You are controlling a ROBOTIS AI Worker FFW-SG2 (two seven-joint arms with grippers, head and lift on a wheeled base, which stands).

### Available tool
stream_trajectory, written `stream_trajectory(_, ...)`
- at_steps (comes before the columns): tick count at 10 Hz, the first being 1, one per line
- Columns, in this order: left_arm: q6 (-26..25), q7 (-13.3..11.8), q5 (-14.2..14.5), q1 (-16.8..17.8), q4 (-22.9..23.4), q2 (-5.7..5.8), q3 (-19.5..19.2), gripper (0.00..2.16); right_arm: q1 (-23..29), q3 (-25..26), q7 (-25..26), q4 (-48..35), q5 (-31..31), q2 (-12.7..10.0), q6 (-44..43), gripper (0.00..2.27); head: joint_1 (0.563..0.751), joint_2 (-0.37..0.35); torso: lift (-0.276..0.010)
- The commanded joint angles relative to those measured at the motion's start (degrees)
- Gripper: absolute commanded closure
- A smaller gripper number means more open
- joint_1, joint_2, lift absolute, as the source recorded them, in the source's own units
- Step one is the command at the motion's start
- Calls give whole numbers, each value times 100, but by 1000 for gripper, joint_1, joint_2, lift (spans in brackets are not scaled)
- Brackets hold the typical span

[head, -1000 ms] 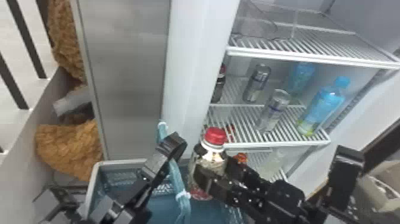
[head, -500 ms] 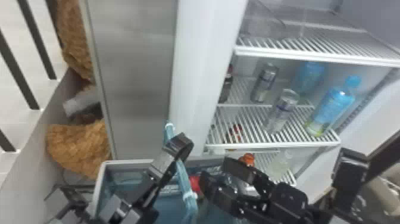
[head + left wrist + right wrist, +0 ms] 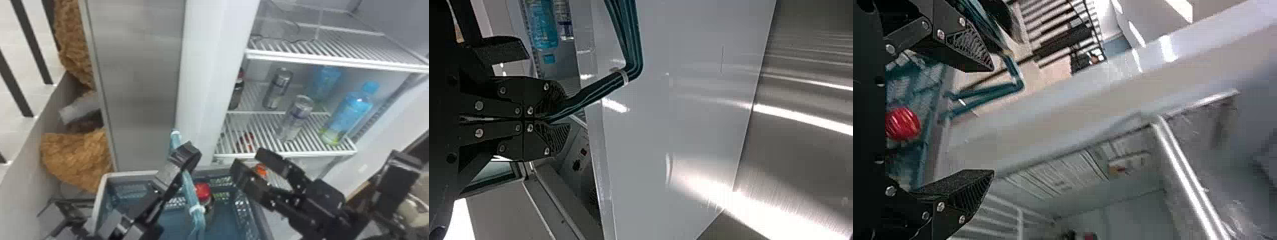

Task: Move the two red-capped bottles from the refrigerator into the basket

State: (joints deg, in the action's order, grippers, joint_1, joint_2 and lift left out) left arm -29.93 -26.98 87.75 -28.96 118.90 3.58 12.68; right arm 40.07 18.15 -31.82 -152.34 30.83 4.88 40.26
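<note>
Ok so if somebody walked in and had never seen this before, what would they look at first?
Probably the bright red-capped bottle down in the basket. Next might be the bright blue bottle on the refrigerator's shelf, over toward the right side. Then the two black grippers: the left gripper pinching the refrigerator door's blue strap, and the right gripper open by the basket's right side.

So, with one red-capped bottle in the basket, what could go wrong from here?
The right tool could knock the white panel that partly hides the shelf's red-capped bottle. The left tool grips the blue strap on the refrigerator's door, so the door may swing and bump the basket, perhaps toppling the bottle inside.
</note>
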Motion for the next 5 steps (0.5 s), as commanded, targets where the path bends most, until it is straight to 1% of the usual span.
stream_trajectory(1, -2, 0, -11, 14, 0, -6, 0, 1204, -14, 207, 114, 110, -90, -92, -426, 328, 695, -284, 0)
stream_trajectory(3, -30, 0, 0, 14, 0, -6, 0, 1204, -141, 241, 246, 377, -295, -118, -722, 331, 695, -323, 0)
stream_trajectory(5, -44, 0, -11, 14, -14, 2, 0, 1204, -239, 207, 562, 489, -638, -180, -1087, 335, 695, -350, 0)
